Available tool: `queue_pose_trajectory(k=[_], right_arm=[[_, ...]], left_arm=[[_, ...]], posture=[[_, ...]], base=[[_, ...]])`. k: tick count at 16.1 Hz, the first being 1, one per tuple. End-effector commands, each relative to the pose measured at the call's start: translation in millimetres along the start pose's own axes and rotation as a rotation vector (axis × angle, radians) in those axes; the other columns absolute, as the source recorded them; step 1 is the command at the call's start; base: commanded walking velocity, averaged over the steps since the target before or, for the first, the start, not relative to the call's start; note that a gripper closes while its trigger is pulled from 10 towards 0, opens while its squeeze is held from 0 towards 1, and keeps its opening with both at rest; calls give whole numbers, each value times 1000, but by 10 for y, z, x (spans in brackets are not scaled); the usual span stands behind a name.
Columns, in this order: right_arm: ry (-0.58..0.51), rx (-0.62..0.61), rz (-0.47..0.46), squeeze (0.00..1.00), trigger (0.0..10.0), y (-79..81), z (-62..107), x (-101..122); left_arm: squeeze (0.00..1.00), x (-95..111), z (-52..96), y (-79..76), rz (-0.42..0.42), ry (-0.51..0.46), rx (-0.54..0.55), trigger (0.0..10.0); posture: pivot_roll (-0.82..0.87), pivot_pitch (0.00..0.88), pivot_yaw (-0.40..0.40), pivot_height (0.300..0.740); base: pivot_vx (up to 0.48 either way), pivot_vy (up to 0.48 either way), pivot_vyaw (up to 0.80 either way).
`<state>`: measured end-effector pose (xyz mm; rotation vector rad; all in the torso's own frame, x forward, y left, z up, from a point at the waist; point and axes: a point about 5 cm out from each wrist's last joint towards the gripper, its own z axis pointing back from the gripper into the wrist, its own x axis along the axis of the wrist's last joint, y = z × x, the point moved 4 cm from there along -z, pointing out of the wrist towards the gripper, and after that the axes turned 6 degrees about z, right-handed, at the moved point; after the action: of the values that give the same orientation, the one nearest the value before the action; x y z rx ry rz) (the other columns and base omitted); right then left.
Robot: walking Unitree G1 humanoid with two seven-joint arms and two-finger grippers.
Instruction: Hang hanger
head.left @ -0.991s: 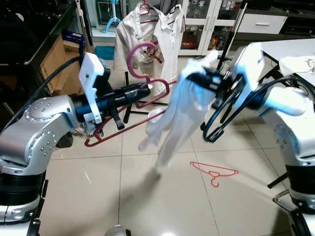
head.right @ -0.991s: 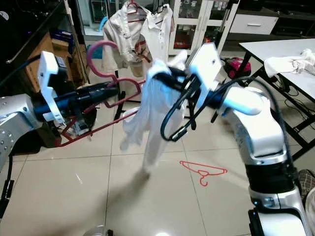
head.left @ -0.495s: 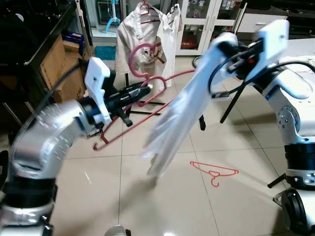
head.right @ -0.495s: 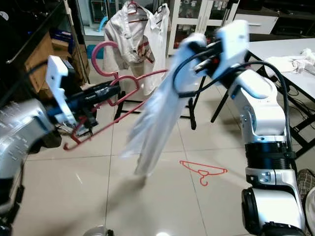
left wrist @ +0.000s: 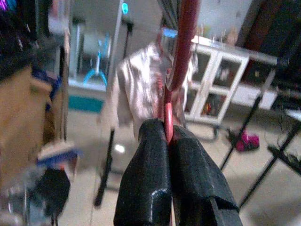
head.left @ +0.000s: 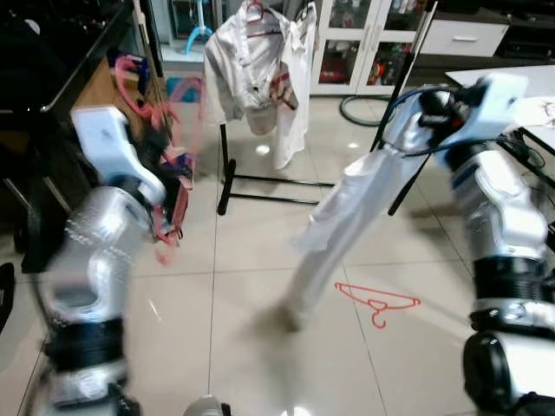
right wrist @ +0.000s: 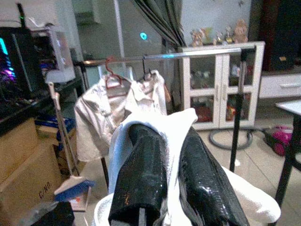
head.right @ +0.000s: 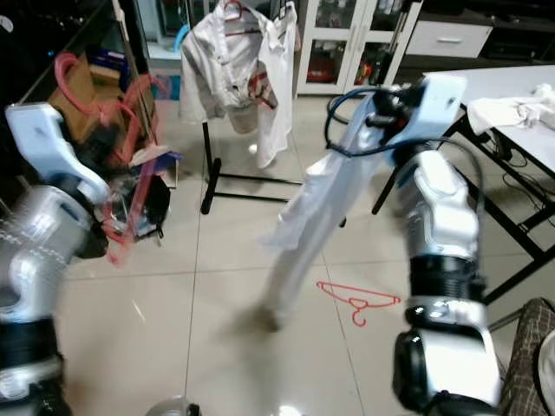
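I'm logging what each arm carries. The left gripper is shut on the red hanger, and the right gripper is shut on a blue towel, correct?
Not quite. The left gripper is shut on the red hanger, but the right gripper is shut on a white garment, not a blue towel. The right wrist view shows white cloth pinched between its fingers, and the left eye view shows it hanging down toward the floor.
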<state>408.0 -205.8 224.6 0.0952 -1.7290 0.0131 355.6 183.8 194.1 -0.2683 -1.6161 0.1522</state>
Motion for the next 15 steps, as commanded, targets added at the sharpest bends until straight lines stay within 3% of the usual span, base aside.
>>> queue_pose_trajectory(k=[1,3,5,7,12,14,15], right_arm=[[-27,-70,24,0,10000,-113,69,13],[-16,-121,54,0,10000,-157,166,-85],[-16,-214,125,0,10000,-252,374,-227],[32,-286,101,0,10000,-280,483,-423],[164,-313,60,0,10000,-194,799,-947],[186,-300,37,0,10000,-129,757,-996],[187,-268,-19,0,10000,11,618,-953]], left_arm=[[0,-138,34,-111,-24,27,-6,10000],[0,-377,97,-177,18,99,-7,10000],[0,-627,188,-208,-13,165,5,10000],[0,-716,182,-195,-36,183,17,10000],[0,-717,160,-164,-132,181,-6,10000],[0,-676,106,-131,-151,172,-4,10000],[0,-696,86,-117,-129,188,-5,10000]], posture=[[-5,37,-39,740],[-12,31,-31,740],[-3,7,-7,740],[-1,0,1,740],[2,0,25,740],[10,0,36,740],[5,0,33,740]], base=[[0,0,0],[0,0,0],[0,0,0],[0,0,0],[0,0,0],[0,0,0],[0,0,0]])
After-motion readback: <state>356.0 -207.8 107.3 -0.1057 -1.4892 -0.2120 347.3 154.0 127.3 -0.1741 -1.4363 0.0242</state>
